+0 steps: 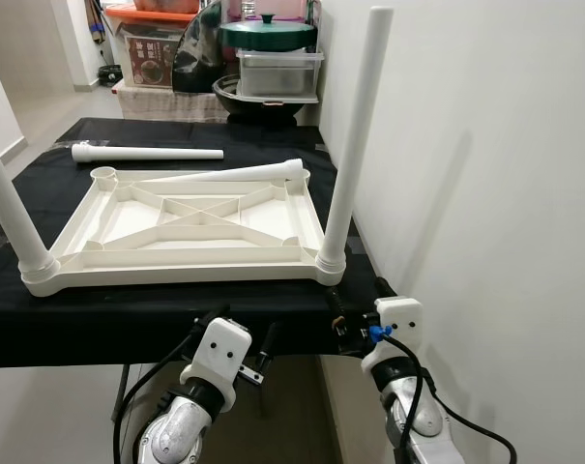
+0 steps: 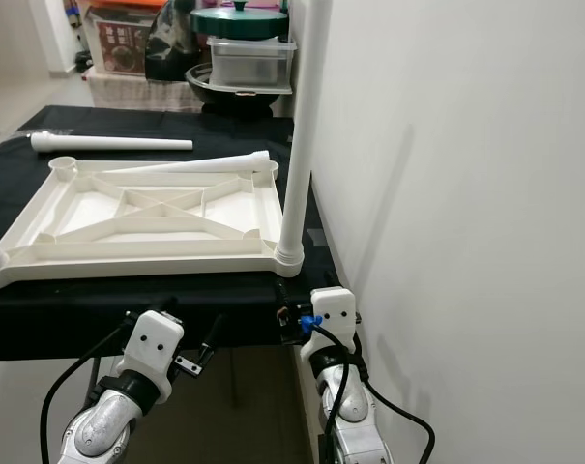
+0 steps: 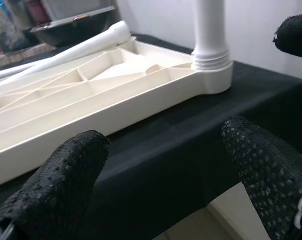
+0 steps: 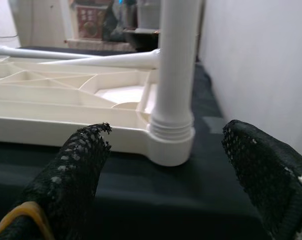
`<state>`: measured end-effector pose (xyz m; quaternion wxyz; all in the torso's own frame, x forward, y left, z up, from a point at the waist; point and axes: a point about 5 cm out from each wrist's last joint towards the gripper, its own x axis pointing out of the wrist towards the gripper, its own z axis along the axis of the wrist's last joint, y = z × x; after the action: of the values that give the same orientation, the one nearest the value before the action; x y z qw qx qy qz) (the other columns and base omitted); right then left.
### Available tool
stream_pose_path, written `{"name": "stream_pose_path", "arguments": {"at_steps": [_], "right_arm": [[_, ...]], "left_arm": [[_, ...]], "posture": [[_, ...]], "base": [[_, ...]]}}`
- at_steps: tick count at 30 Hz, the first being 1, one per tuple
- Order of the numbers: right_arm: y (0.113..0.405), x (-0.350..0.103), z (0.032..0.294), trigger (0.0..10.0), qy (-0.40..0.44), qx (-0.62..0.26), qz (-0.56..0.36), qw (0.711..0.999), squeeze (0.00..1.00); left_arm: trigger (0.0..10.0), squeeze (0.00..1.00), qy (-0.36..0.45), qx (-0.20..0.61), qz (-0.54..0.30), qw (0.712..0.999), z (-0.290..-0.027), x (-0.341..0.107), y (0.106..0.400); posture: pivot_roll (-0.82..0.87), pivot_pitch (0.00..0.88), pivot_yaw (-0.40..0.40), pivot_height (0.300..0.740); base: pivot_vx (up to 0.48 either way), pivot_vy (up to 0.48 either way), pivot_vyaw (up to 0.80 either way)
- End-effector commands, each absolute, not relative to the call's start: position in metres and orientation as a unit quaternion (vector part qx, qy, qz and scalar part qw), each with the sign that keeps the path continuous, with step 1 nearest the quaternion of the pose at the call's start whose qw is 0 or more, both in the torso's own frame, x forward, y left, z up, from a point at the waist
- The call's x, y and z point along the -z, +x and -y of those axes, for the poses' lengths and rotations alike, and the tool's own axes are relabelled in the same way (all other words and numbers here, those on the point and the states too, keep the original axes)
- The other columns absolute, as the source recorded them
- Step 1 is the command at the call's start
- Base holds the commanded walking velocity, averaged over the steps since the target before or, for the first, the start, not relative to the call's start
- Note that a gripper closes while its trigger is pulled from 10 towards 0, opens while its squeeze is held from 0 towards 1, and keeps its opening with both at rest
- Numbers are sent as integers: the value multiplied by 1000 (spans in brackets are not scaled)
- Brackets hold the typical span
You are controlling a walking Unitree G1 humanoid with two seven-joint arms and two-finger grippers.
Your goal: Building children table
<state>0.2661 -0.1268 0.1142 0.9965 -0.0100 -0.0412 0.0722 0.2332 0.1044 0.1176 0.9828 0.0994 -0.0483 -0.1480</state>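
An upturned cream tabletop lies on a black-clothed table. Two white legs stand upright in its near corners: the near right leg and the near left leg. One loose leg rests across the tabletop's far edge, and another loose leg lies on the cloth beyond. My left gripper hangs open just in front of the table's front edge, holding nothing. My right gripper is open in front of the near right corner, and its fingers frame the socket of that leg without touching it.
A white wall runs close along the table's right side. Behind the table stand a green-lidded pot, a clear container, a black wok and a box. Open floor lies to the far left.
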Motion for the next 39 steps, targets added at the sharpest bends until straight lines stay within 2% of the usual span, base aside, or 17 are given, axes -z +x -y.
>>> {"name": "stream_pose_path", "arguments": {"at_steps": [1,39], "right_arm": [[267,-110,125,10000,-8,-76,25,997,0],[276,-109,131,10000,18,-66,-12,998,0]], "left_arm": [[10000,0,99,143,33,984,-106,-113,235],[10000,0,103,148,21,983,-105,-110,241]], "posture": [[57,0,-59,740],[52,10,-63,740]], "base": [[0,454,0],[0,477,0]]}}
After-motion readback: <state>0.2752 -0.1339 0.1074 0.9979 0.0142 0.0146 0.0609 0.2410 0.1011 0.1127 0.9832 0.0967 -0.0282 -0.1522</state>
